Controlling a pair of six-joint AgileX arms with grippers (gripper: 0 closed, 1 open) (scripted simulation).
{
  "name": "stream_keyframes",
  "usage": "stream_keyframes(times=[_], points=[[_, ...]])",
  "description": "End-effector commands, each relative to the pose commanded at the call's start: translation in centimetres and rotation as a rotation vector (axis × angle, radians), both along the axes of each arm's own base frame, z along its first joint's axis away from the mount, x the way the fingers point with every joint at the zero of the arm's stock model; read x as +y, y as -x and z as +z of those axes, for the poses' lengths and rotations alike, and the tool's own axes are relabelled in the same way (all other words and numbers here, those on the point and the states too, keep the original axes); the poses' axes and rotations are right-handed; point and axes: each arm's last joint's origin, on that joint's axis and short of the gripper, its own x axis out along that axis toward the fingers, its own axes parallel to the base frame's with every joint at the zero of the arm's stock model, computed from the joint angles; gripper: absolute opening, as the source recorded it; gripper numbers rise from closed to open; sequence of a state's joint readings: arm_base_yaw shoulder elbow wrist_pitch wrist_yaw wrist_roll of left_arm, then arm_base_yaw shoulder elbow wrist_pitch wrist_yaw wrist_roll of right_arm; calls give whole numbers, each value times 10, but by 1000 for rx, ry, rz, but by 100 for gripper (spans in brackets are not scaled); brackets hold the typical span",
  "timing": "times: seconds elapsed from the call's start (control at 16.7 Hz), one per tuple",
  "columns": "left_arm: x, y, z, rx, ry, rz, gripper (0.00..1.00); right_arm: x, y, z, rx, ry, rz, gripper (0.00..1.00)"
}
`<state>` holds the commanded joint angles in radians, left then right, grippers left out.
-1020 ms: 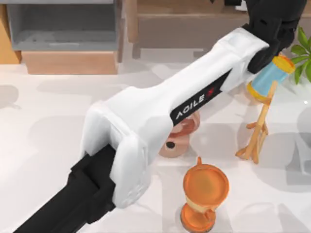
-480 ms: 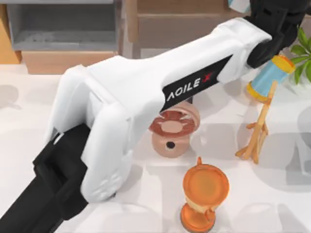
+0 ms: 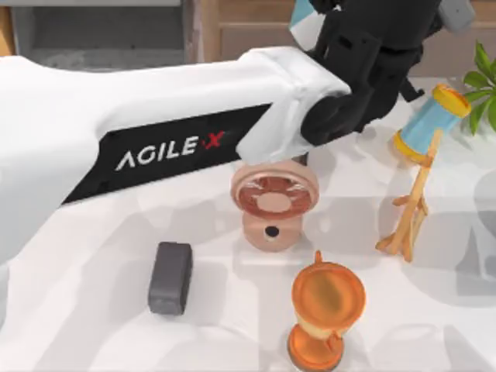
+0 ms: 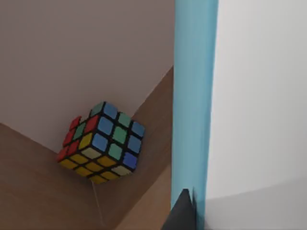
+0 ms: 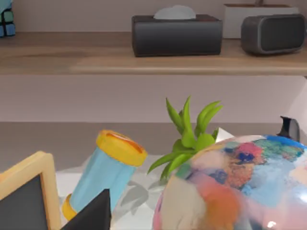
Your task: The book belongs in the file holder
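The book [image 4: 194, 96] stands on edge in the left wrist view, a thin teal-blue spine beside a broad white face. One dark fingertip [image 4: 184, 211] of my left gripper presses against the spine. From above, my left gripper [image 3: 341, 46] is at the back of the table, right of centre, shut on the book [image 3: 304, 19]; a teal-and-white corner pokes out past the black wrist. The file holder [image 3: 101, 35], grey and hollow, sits at the back left, partly under my white left arm. My right arm stays parked off to the right.
A brown shelf [image 3: 256, 31] runs along the back with a colourful cube [image 4: 103, 143] on it. Near the middle stand a pink fan [image 3: 273, 198], an orange cup [image 3: 325, 306] and a grey block [image 3: 170, 277]. A blue tube on a wooden easel [image 3: 422, 132], a plant [image 3: 484, 85] and a globe [image 5: 230, 187] are on the right.
My left arm has risen and swung, so its white forearm now spans the upper left. The gripper has moved left along the back with the book. The grey block has come into sight.
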<state>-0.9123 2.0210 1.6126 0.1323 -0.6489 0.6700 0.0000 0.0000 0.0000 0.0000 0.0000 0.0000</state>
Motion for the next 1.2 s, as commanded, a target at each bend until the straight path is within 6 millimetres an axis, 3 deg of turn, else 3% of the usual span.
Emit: stream_keyframes(times=[0.3, 0.48, 0.84, 1.2], points=[[90, 37, -17, 8, -286, -76, 0, 0, 0, 0, 0, 0, 0, 100], [145, 43, -41, 15, -432, -75, 0, 0, 0, 0, 0, 0, 0, 100], [238, 32, -90, 44, -639, -16, 0, 0, 0, 0, 0, 0, 0, 100], [285, -8, -105, -34, -698, 29, 0, 0, 0, 0, 0, 0, 0, 100]])
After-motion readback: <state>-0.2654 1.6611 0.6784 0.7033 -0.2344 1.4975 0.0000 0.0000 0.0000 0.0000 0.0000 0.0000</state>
